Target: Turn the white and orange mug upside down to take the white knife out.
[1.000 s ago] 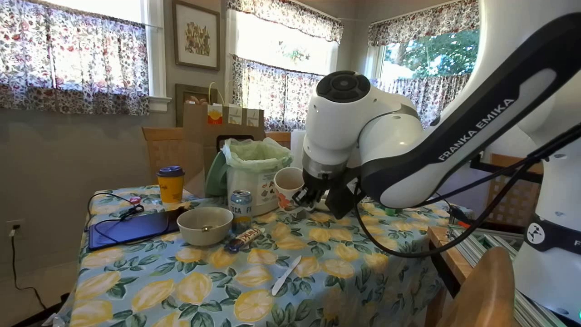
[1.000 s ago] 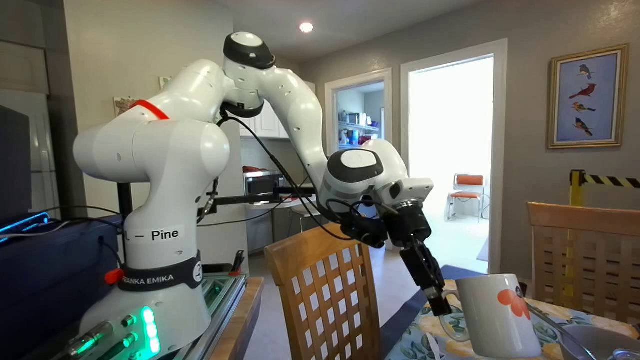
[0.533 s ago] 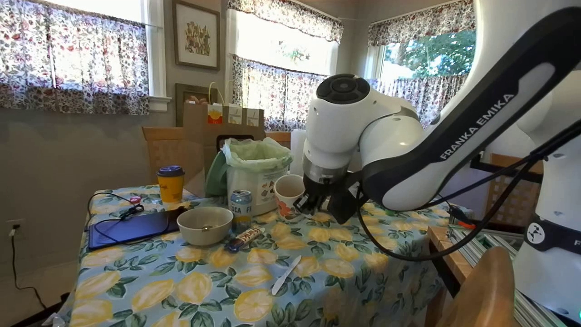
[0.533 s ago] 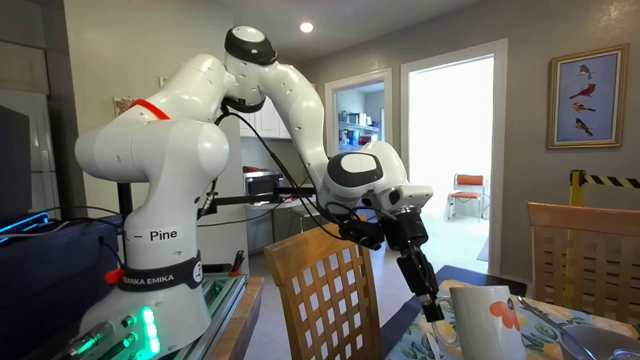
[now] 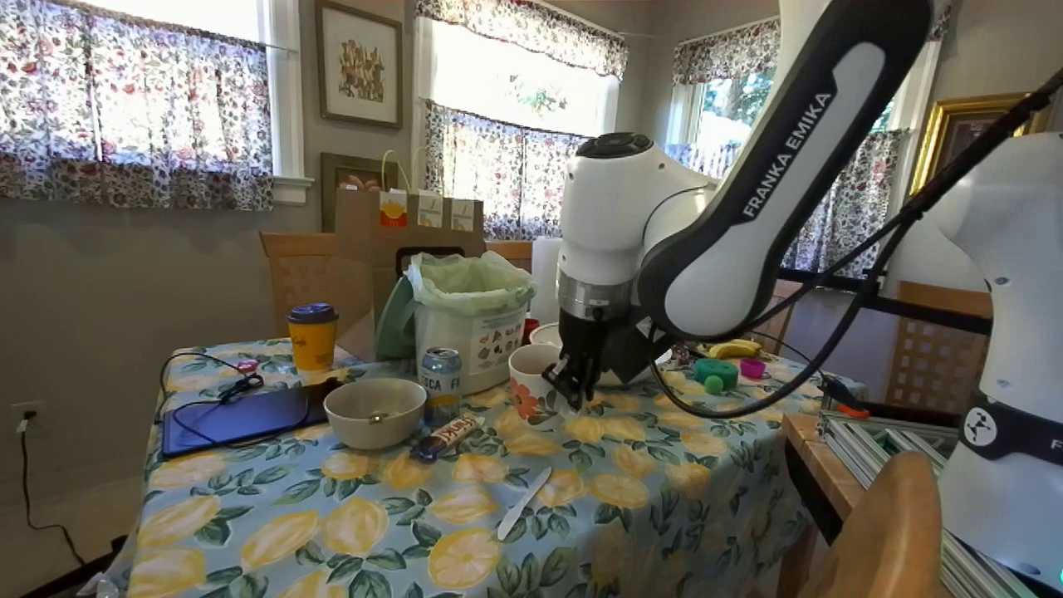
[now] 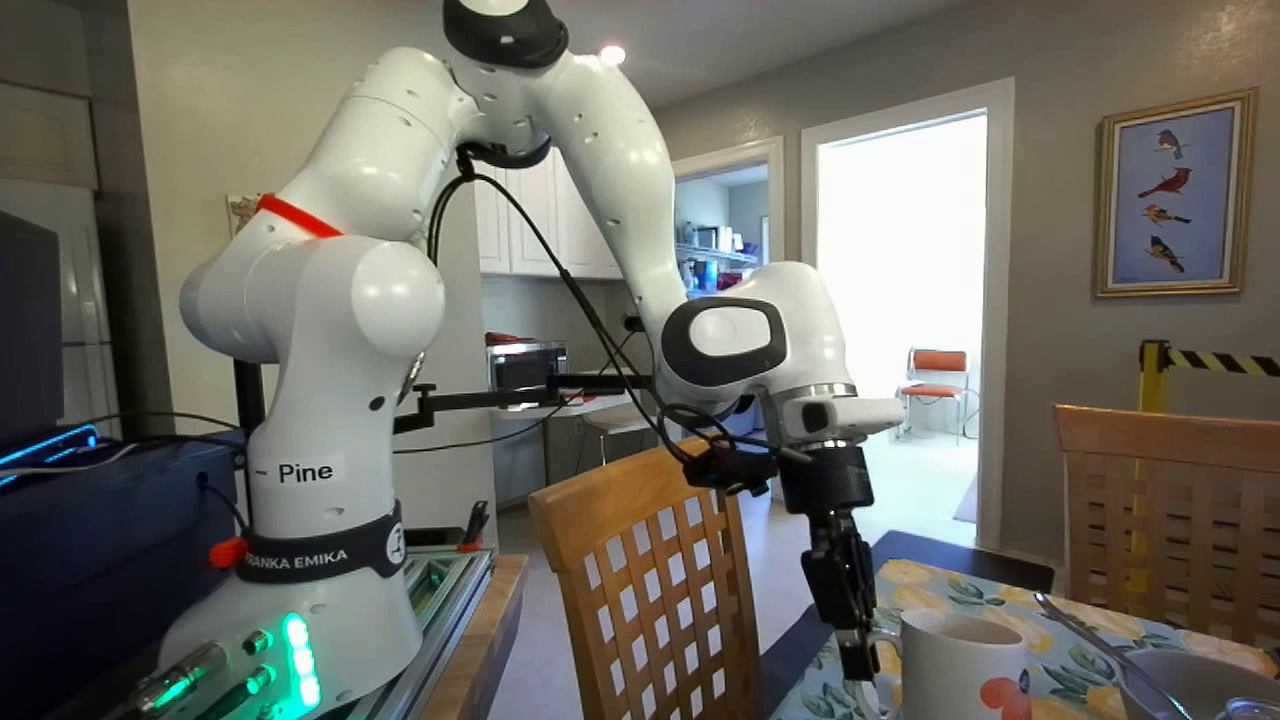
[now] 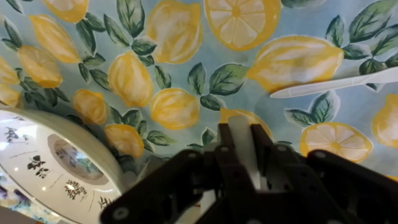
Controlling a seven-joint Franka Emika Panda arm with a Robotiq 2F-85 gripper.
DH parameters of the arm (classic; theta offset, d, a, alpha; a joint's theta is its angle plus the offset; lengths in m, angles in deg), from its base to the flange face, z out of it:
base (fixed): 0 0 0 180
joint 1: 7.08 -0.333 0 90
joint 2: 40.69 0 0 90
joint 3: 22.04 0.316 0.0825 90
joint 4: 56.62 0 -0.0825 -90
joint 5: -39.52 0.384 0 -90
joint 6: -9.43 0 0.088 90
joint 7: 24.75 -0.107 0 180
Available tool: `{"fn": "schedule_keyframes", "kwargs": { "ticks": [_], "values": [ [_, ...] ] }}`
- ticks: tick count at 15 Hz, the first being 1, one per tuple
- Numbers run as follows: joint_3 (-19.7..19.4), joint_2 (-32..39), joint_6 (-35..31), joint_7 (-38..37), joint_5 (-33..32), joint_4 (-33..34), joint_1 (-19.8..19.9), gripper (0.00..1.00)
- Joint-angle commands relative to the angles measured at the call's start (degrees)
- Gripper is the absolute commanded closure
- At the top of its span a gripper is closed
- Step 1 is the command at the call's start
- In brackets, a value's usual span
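The white and orange mug [image 5: 531, 384] is upright, with its orange flower facing outward; it also shows in an exterior view [image 6: 960, 660]. My gripper [image 5: 573, 389] is beside it, with its fingers closed around the mug's handle [image 7: 242, 140] in the wrist view. The fingertips [image 6: 858, 668] point down at the handle side. Whether the mug's base touches the table cannot be told. The mug's body is mostly hidden in the wrist view. The white knife [image 5: 523, 504] lies flat on the lemon tablecloth, outside the mug and apart from it; it also shows in the wrist view [image 7: 335, 85].
The grey bowl [image 5: 375, 419] holds a utensil. A can [image 5: 442, 390], a candy bar [image 5: 448, 438] and the tall pale-green tub [image 5: 473, 332] stand or lie left of the mug. A patterned white bowl [image 7: 40, 146] is close by. A green ring [image 5: 716, 372] lies farther right.
The gripper and mug have moved down together, nearer the tablecloth. The mug has gone from slightly tilted to upright, and the gripper points more straight down. The knife has not moved.
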Motion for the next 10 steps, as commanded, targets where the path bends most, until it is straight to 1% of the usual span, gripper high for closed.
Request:
{"fn": "schedule_keyframes", "kwargs": {
  "ticks": [1, 3, 5, 7, 8, 9, 10],
  "values": [
    [6.2, -10.2, 0.6, 6.5, 0.2, 0.5, 10.6, 0.95],
    [11.7, -13.3, 0.8, 7.7, 1.0, 0.6, 17.4, 0.95],
    [18.9, -16.4, 0.5, 9.1, 1.8, 0.4, 25.5, 0.95],
    [26.8, -19.0, 0.9, 11.6, 4.3, 0.1, 33.6, 0.95],
    [31.0, -20.0, 0.2, 13.3, 6.6, -0.1, 37.7, 0.95],
    [33.7, -19.8, 0.0, 18.5, 13.4, 0.1, 39.7, 0.95],
    [38.2, -20.3, -0.1, 21.4, 17.7, 0.4, 43.9, 0.95]
  ]
}}
